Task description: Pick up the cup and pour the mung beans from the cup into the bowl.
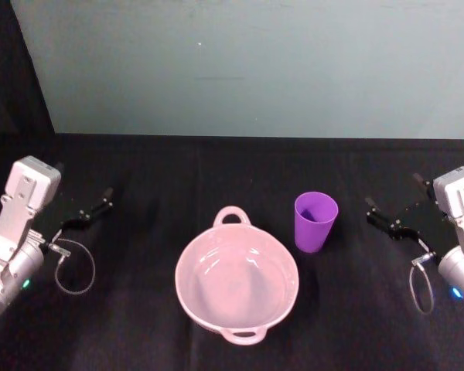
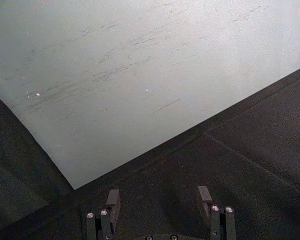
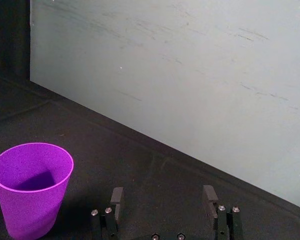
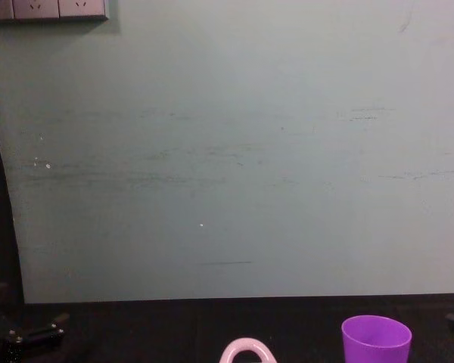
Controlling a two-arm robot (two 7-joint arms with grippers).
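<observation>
Cup [image 1: 315, 221] is stood upright on the black table [image 1: 131, 328], just beside the bowl's [image 1: 237, 282] far-right rim. The right gripper [image 1: 377, 215] is held near it, fingers apart, nothing gripped. Left gripper [image 1: 89, 209] is parked way off to the left, also spread. Risk: smooth tapered plastic could be tipped if one finger lands first, or slipped thru a loose pinch mid-tilt, w/ beans dumped on the table. Beans can't be made out inside tho.
</observation>
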